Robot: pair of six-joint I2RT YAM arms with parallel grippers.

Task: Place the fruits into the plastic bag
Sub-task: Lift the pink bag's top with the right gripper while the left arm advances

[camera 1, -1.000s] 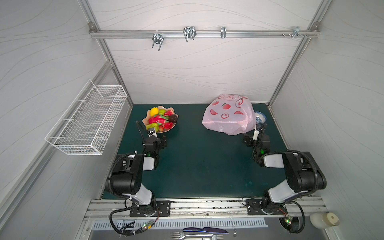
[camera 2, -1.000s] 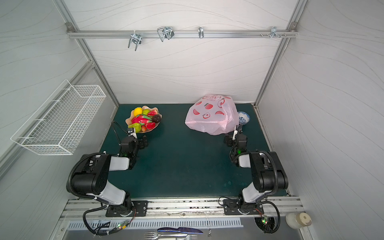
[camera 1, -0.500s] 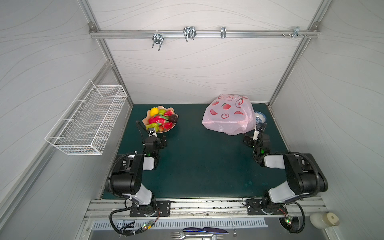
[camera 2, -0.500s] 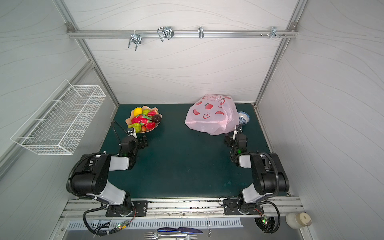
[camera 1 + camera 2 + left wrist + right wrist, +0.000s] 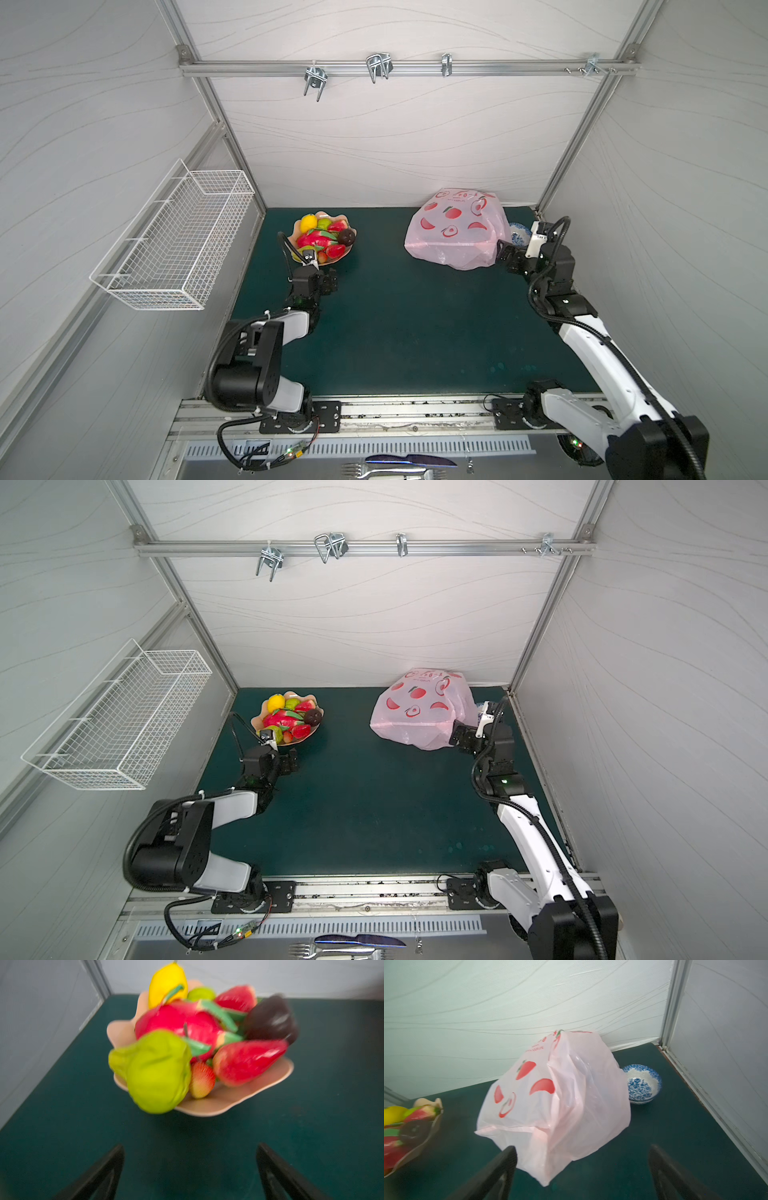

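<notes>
While both pairs of jaws stand spread wide and empty, the left gripper is the one nearer the fruits. They sit heaped in a peach dish straight ahead of its fingertips, a short way off and untouched. Closest to it is a green pear overhanging the rim. Beyond that the dragon fruit lies with its long axis across the line of approach. The right gripper faces the plastic bag, a slumped mound whose near corner lies lower than its fingers. Where the bag's mouth opens I cannot tell.
</notes>
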